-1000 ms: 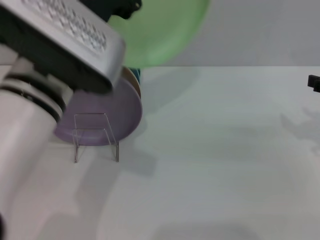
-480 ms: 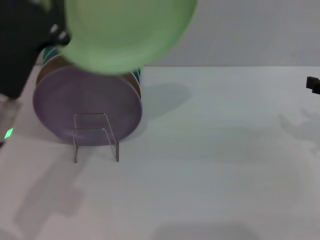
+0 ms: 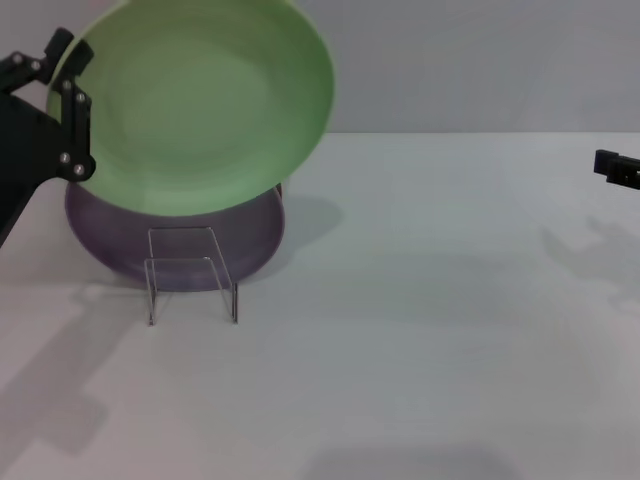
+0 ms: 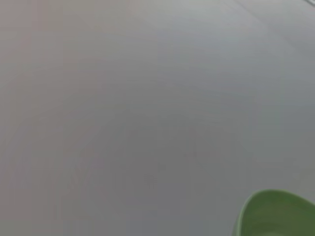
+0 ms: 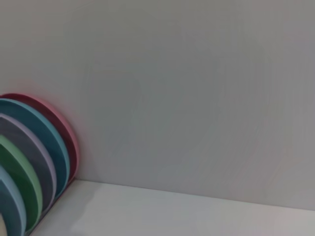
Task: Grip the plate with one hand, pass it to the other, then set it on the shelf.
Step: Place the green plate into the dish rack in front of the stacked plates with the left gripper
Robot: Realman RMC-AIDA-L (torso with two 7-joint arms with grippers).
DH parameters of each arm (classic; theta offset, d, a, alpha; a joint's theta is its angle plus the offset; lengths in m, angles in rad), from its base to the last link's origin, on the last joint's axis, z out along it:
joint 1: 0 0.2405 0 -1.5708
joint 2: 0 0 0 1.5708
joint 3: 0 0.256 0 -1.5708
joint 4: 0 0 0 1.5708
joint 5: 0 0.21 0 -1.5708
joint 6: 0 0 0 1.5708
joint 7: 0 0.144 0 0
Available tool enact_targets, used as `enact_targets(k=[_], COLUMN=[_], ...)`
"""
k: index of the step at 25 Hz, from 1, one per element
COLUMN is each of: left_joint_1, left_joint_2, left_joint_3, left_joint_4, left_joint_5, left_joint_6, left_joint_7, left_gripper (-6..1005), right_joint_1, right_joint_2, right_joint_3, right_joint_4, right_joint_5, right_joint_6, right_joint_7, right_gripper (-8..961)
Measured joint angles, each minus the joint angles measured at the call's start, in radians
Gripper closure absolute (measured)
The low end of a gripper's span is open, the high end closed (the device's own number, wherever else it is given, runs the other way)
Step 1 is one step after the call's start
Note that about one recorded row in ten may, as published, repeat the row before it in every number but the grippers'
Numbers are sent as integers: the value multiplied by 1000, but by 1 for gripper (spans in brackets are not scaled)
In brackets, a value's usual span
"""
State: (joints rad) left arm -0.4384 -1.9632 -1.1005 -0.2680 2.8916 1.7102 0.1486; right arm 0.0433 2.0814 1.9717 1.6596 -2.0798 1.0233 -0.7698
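Observation:
The pale mint-green plate (image 3: 195, 105) is held upright in the air at the far left, its face toward me. My left gripper (image 3: 66, 100) is shut on the plate's left rim. The plate's lower edge hangs just above the metal wire shelf (image 3: 190, 272), which stands on the table with upright plates in it. A bit of the plate's rim also shows in the left wrist view (image 4: 275, 216). Only a black tip of my right gripper (image 3: 615, 168) shows at the far right edge, away from the plate.
A lilac-purple plate (image 3: 250, 235) stands upright in the shelf, fronting a row of upright plates. The right wrist view shows that row (image 5: 34, 157) against a grey wall. The white table (image 3: 420, 330) stretches to the right and front.
My left arm has drawn back to the left, out of the way of the head view. The green plate has moved left and down, and now hangs just above the shelf.

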Motion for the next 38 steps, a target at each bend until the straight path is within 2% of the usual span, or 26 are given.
enact_targets(k=[12,17,21,35,38], left_joint_1=[-44,-52,-52,-48,-47], left_joint_2=[20,34,36,19,2], left_joint_3=[43,67,67,56,31], left_joint_4=[139,154,167,189,190], left_joint_5=[-1,-1,-1,-4,-8], left_joint_6=[0,-3,-4,-40,-71], left_joint_7=[13,37,37,52,88], left_gripper=[942,941,942,943,943], right_joint_1=[1,1,3,7,8], right_joint_2=[0,0,-1,0,0], right_joint_3=[-3,-5,-10,-12,-11], right_joint_4=[-2,-3,-4,5,5], right_joint_5=[41,46,52,54,54], right_joint_6=[23,25,26,29,29], right_joint_7=[0,0,0,-11,-11], right_gripper=[247,248,248,249,248])
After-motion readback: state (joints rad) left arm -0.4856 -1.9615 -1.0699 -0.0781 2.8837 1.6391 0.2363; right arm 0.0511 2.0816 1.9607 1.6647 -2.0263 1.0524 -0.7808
